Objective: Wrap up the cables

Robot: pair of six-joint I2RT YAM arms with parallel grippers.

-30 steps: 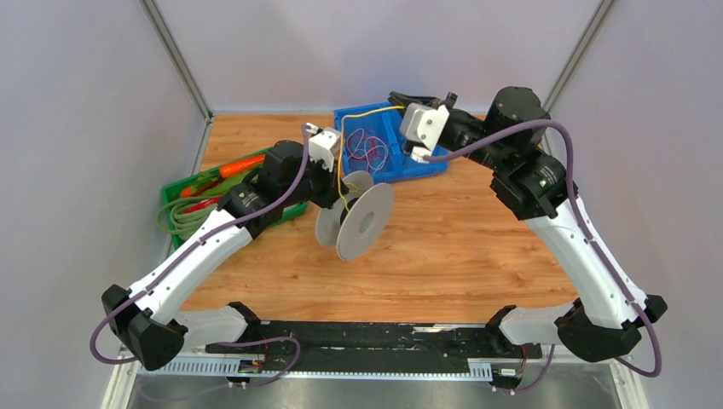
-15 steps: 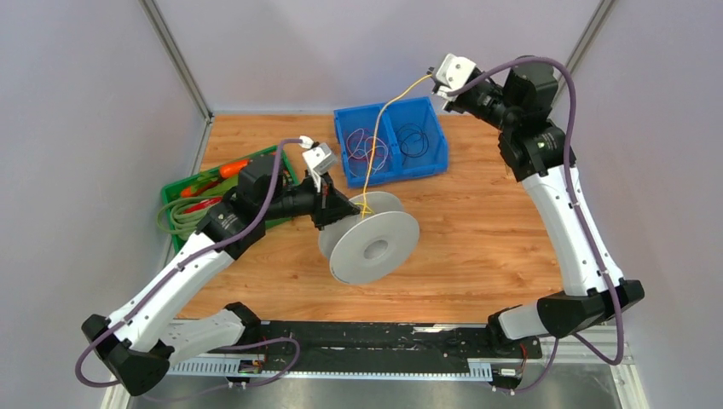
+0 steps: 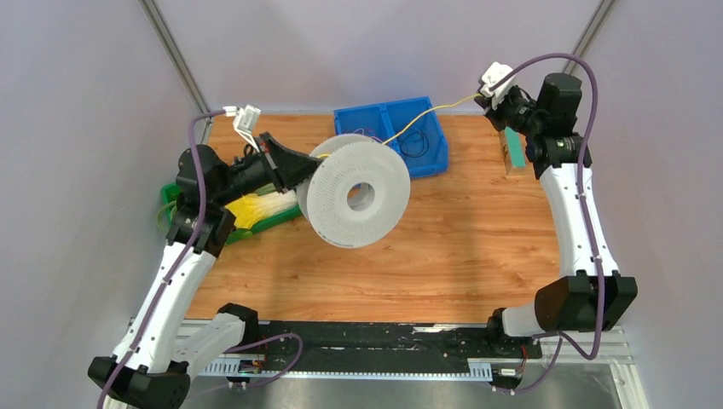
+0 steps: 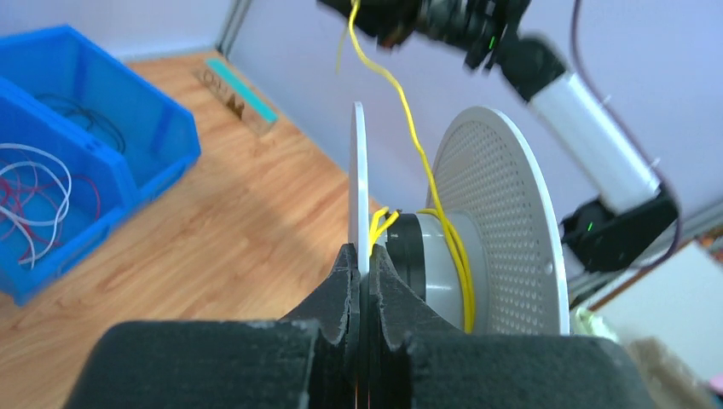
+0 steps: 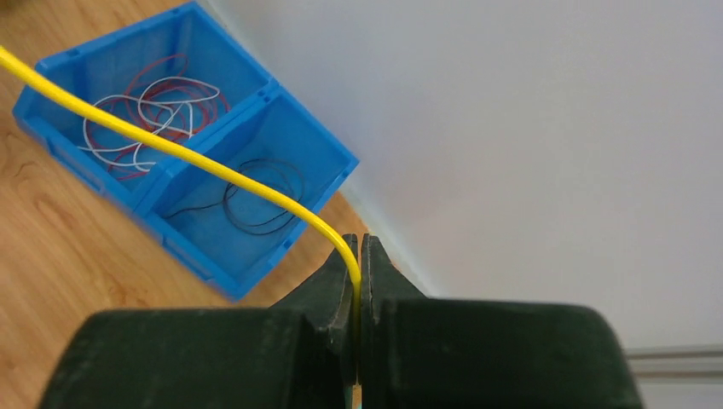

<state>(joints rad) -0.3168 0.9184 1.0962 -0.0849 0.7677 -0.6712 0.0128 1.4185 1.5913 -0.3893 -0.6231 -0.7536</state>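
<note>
Left gripper [image 4: 360,256] is clenched on the thin plain flange of a grey spool [image 3: 356,196], its two black fingers pressed flat on either side of the disc edge. Just beyond the fingertips sits the spool's hub, with a few turns of the yellow cable [image 4: 401,94] lying around it and a small loop sticking up beside the held flange. On the far side of the hub stands the second flange, a perforated one. The spool hangs clear of the wooden table [image 3: 443,247], its perforated face turned toward the overhead camera.

From the hub the cable rises up and away from this claw to the right gripper [image 5: 358,256], which is pinched shut on it, the strand entering right at the fingertips. Held high near the back wall, that claw keeps the cable in a shallow arc across the air.

Below and ahead of the right claw is a blue bin [image 5: 196,256]: the nearer compartment holds a thin black wire [image 5: 256,200], the farther one a red and white tangle [image 5: 153,106]. A small teal-topped block [image 3: 512,149] lies on the table under the right wrist.
</note>
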